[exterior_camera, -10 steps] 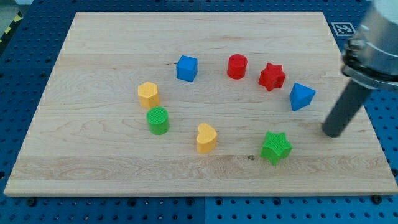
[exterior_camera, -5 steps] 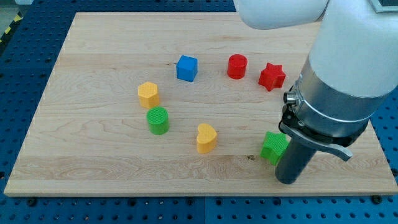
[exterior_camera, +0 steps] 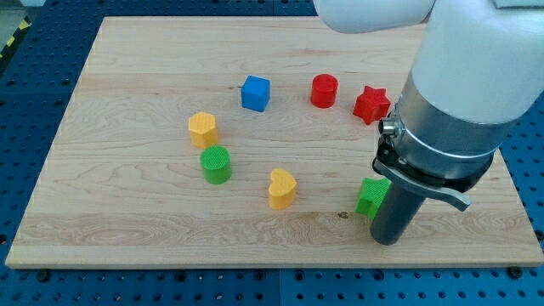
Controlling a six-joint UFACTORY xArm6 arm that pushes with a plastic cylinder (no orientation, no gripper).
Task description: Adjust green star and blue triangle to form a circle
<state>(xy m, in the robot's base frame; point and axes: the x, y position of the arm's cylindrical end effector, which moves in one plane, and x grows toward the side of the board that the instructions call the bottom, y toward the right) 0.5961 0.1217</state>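
Observation:
The green star (exterior_camera: 371, 196) lies near the view's lower right; only its left part shows, the rest is behind the rod. My tip (exterior_camera: 388, 241) rests on the board just below and right of the star, touching or almost touching it. The blue triangle is hidden behind the arm. The other blocks form a ring: blue cube (exterior_camera: 255, 93), red cylinder (exterior_camera: 323, 90), red star (exterior_camera: 371, 104), yellow hexagon (exterior_camera: 203, 129), green cylinder (exterior_camera: 216, 164), yellow heart (exterior_camera: 281, 188).
The arm's large white and grey body (exterior_camera: 459, 93) covers the view's right side. The wooden board (exterior_camera: 127, 212) lies on a blue perforated table; its bottom edge is close below my tip.
The arm swung from the board's right edge down and left to the green star. The blue triangle became hidden behind the arm. In the last half second the tip edged left against the star.

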